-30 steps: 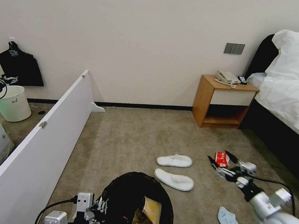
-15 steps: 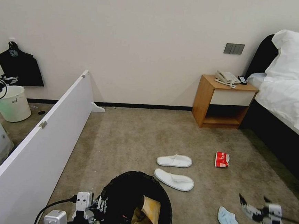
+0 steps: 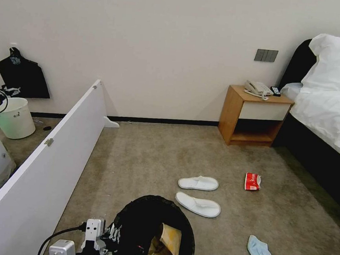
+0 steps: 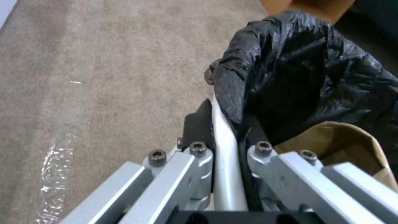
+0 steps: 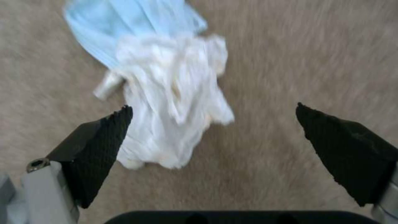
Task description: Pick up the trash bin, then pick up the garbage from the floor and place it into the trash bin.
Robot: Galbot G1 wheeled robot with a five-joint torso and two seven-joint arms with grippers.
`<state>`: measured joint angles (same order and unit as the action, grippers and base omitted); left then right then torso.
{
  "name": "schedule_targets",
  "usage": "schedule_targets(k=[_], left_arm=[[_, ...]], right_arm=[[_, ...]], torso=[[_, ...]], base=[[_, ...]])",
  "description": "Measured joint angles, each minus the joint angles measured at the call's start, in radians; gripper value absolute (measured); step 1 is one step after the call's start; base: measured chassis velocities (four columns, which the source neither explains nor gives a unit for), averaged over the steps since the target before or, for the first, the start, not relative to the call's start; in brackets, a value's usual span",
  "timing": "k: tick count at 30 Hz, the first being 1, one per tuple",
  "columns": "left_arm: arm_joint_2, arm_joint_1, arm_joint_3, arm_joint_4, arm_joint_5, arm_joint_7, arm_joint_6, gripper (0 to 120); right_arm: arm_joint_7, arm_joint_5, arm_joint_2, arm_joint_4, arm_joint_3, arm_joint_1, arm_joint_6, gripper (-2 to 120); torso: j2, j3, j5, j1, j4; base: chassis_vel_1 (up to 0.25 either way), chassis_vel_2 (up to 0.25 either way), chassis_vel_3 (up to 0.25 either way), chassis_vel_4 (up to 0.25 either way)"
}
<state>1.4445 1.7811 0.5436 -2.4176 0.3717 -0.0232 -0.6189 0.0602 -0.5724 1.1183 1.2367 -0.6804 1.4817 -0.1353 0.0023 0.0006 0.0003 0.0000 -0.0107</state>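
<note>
The trash bin (image 3: 155, 220), white with a black liner (image 4: 298, 71), hangs at the bottom centre of the head view. My left gripper (image 3: 108, 236) (image 4: 224, 115) is shut on its white rim (image 4: 226, 149). A brown cardboard piece (image 3: 166, 240) (image 4: 344, 146) lies inside. On the carpet lie two white slippers (image 3: 198, 182) (image 3: 198, 205), a red snack packet (image 3: 252, 181), a pale blue mask and a crumpled white tissue. My right gripper (image 5: 213, 108) hovers open just over the tissue, with one finger (image 5: 104, 140) at its edge, not touching it.
A long white board (image 3: 45, 161) stands along the left. Behind it is a plain white bucket (image 3: 15, 117). A wooden nightstand (image 3: 253, 114) and a bed (image 3: 328, 116) close off the right. Open carpet lies between the slippers and the wall.
My right gripper has drawn back from beside the red packet toward the tissue, dropping to the head view's bottom edge. The bin and my left gripper have stayed put.
</note>
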Motion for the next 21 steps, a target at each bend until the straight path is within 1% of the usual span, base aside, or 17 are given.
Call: schedule_targets(k=[2, 7, 13, 15, 16, 17, 18, 19, 21], left_arm=[[0.002, 0.002, 0.001, 0.000, -0.002, 0.000, 0.000, 4], [0.004, 0.002, 0.000, 0.000, -0.004, 0.001, 0.000, 4], [0.006, 0.003, 0.001, 0.000, -0.006, 0.002, -0.001, 4], [0.007, 0.003, 0.001, 0.000, -0.007, 0.002, -0.001, 4], [0.007, 0.003, 0.001, 0.000, -0.007, 0.002, -0.001, 4], [0.008, 0.003, 0.001, 0.001, -0.008, 0.002, -0.001, 4], [0.008, 0.003, 0.001, 0.001, -0.008, 0.002, -0.001, 4], [0.008, 0.003, 0.001, 0.001, -0.008, 0.002, -0.001, 4], [0.009, 0.002, 0.000, 0.004, -0.010, 0.002, -0.001, 4]], right_arm=[[0.007, 0.009, 0.011, -0.047, 0.010, -0.032, 0.000, 100], [0.011, 0.013, 0.027, -0.095, 0.022, -0.075, 0.002, 100], [0.012, 0.013, 0.030, -0.118, 0.029, -0.105, 0.002, 98], [0.012, 0.013, 0.030, -0.131, 0.031, -0.120, 0.003, 88], [0.012, 0.013, 0.030, -0.131, 0.031, -0.120, 0.003, 88], [0.012, 0.011, 0.029, -0.133, 0.031, -0.124, 0.003, 84], [0.012, 0.011, 0.028, -0.133, 0.031, -0.125, 0.003, 78], [0.012, 0.011, 0.028, -0.133, 0.031, -0.125, 0.003, 78], [0.014, 0.010, 0.024, -0.125, 0.033, -0.124, 0.003, 66]], torso=[[0.000, 0.000, -0.0004, 0.000, -0.0001], [0.000, 0.000, -0.0003, 0.000, 0.0000], [0.000, 0.000, -0.0003, 0.000, 0.0000], [0.000, 0.000, -0.0006, 0.000, -0.0002], [0.000, 0.000, -0.0006, 0.000, -0.0002], [0.000, 0.000, -0.0004, 0.000, -0.0001], [0.000, 0.000, -0.0003, 0.000, -0.0001], [0.000, 0.000, -0.0003, 0.000, -0.0001], [0.000, 0.000, -0.0001, 0.000, 0.0000]], base=[[0.000, 0.000, 0.000, 0.000], [0.000, 0.000, 0.000, 0.000], [0.000, 0.000, 0.000, 0.000], [0.000, 0.000, 0.000, 0.000], [0.000, 0.000, 0.000, 0.000], [0.000, 0.000, 0.000, 0.000], [0.000, 0.000, 0.000, 0.000], [0.000, 0.000, 0.000, 0.000], [0.000, 0.000, 0.000, 0.000]])
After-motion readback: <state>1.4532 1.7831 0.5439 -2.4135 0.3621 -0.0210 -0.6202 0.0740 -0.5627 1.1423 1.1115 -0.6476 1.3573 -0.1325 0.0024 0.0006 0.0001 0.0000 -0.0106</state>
